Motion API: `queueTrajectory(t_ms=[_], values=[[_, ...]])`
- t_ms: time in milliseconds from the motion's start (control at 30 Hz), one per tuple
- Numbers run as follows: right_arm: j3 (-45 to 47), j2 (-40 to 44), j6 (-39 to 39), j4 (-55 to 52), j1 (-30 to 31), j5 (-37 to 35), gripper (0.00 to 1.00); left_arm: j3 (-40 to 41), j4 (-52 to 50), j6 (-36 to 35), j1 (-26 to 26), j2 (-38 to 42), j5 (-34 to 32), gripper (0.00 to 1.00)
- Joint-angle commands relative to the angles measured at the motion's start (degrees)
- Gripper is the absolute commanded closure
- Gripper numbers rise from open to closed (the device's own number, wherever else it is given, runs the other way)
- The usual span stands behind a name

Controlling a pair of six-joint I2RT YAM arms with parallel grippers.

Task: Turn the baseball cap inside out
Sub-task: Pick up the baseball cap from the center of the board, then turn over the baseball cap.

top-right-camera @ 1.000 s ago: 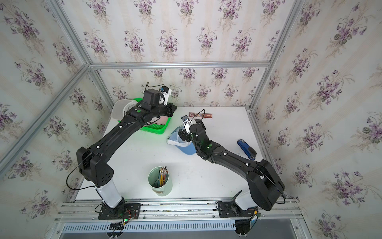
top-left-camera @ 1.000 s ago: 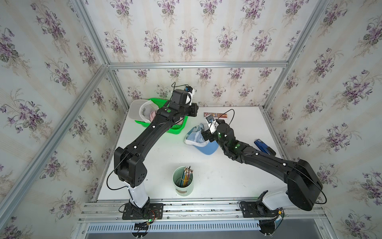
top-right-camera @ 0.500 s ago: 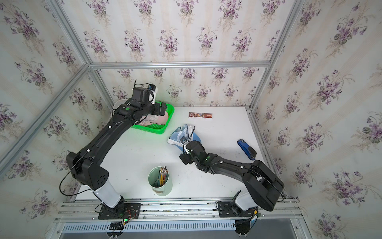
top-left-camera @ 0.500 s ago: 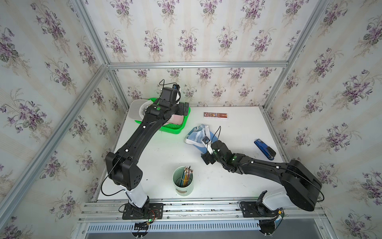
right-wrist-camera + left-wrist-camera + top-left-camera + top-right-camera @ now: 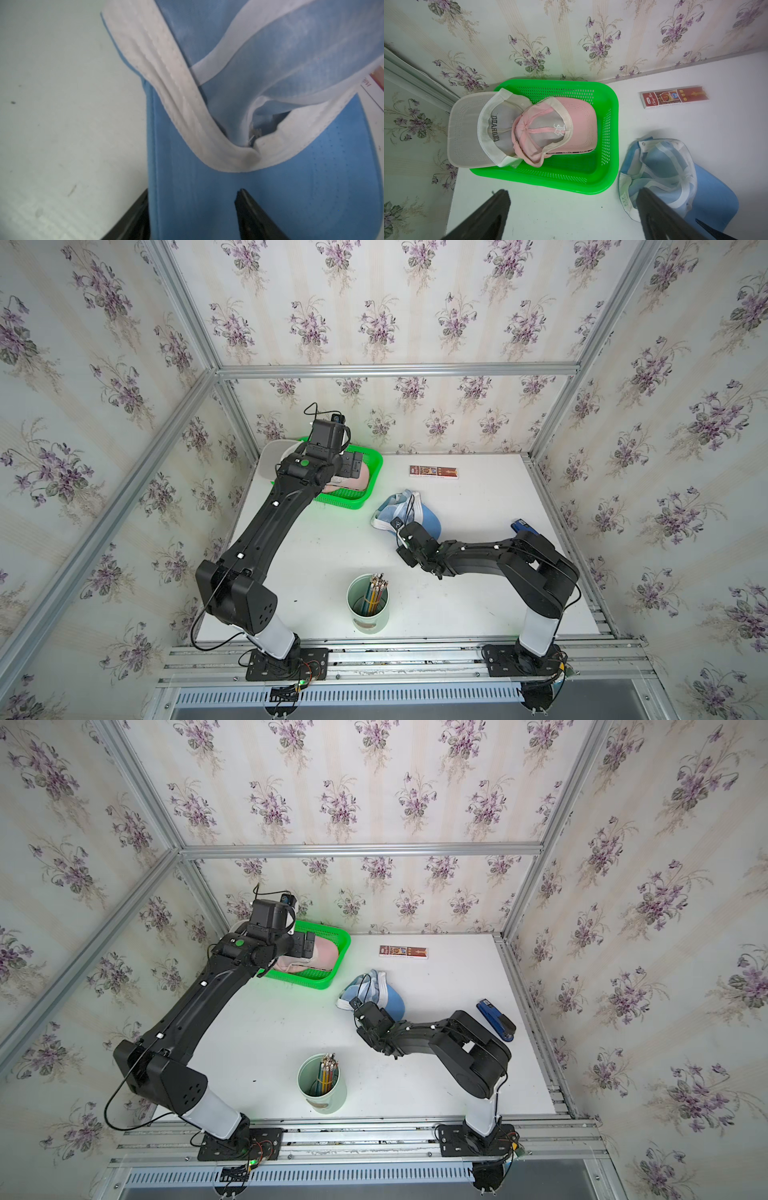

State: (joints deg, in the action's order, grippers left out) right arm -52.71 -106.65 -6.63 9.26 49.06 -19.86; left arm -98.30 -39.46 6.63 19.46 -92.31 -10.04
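The blue baseball cap point(image 5: 390, 510) lies on the desk point(image 5: 316, 564) just right of centre in both top views, its brim pointing toward the lower right. Its slumped crown shows the white sweatband and seam tapes, so I judge the turning not yet done. What seems left is to grip the brim, lift the cap and turn it inside out. The right end effector point(image 5: 192, 193) is down at the brim, one finger at the brim's edge and the other over its surface. Its jaws stand partway, and I cannot tell whether they pinch the brim. Up and left of the cap, just beside it, is the green basket point(image 5: 340, 504). It holds a pink cap point(image 5: 581, 116) and a grey cap point(image 5: 465, 128), both seams-out, the grey brim overhanging the rim toward the wall. The left end effector point(image 5: 573, 190) hovers above the basket, released and empty. The broadest free room is the bare desk at lower left of the cap, as far as the pencil cup point(image 5: 368, 614). A flat red box point(image 5: 434, 472) lies near the back wall. A blue stapler point(image 5: 496, 1019) sits by the railed right edge, and walls close three sides.
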Motion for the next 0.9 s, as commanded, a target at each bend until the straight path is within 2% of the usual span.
queueTrajectory(t_ms=[0, 100, 167, 267, 333, 400, 500, 567, 667, 767, 867], values=[[-1.65, -1.26, -1.12, 0.00, -0.51, -1.96, 0.64, 1.25, 0.99, -0.38, -0.04, 1.48, 0.90, 0.00], [-2.55, -0.09, -0.34, -1.57, -1.23, -1.18, 1.00, 1.51, 0.55, -1.42, 0.05, 2.27, 1.18, 0.03], [-2.05, 2.38, -0.31, -2.72, -1.26, -0.41, 1.00, 1.92, 0.06, -1.93, 0.05, 2.88, 3.17, 0.04], [-2.98, 10.24, 1.25, -9.00, -1.95, 6.28, 1.00, 4.26, 0.71, -6.27, 1.66, 4.59, 12.86, 0.09], [-4.67, 16.34, 4.40, -15.20, -6.21, 18.03, 1.00, 7.82, 3.35, -13.78, 5.30, 6.01, 17.62, 0.11], [-4.09, 22.02, 7.57, -17.31, -14.51, 35.45, 1.00, 13.20, 7.43, -22.09, 9.39, 7.99, 19.87, 0.10], [-3.40, 26.12, 10.17, -18.49, -23.66, 51.04, 1.00, 20.39, 13.00, -28.03, 9.81, 10.65, 24.86, 0.09], [-4.25, 26.92, 11.23, -20.43, -25.46, 54.74, 1.00, 24.52, 16.42, -29.63, 9.81, 12.76, 24.63, 0.08], [-5.12, 26.76, 13.50, -22.93, -27.86, 60.65, 1.00, 26.95, 19.99, -28.07, 9.81, 13.44, 25.47, 0.07], [-3.46, 27.90, 15.99, -22.15, -29.46, 68.17, 1.00, 27.34, 24.58, -25.15, 9.85, 10.81, 28.12, 0.07], [-1.23, 30.26, 17.18, -21.11, -29.55, 70.68, 1.00, 25.72, 24.99, -25.01, 9.82, 6.20, 27.18, 0.07]])
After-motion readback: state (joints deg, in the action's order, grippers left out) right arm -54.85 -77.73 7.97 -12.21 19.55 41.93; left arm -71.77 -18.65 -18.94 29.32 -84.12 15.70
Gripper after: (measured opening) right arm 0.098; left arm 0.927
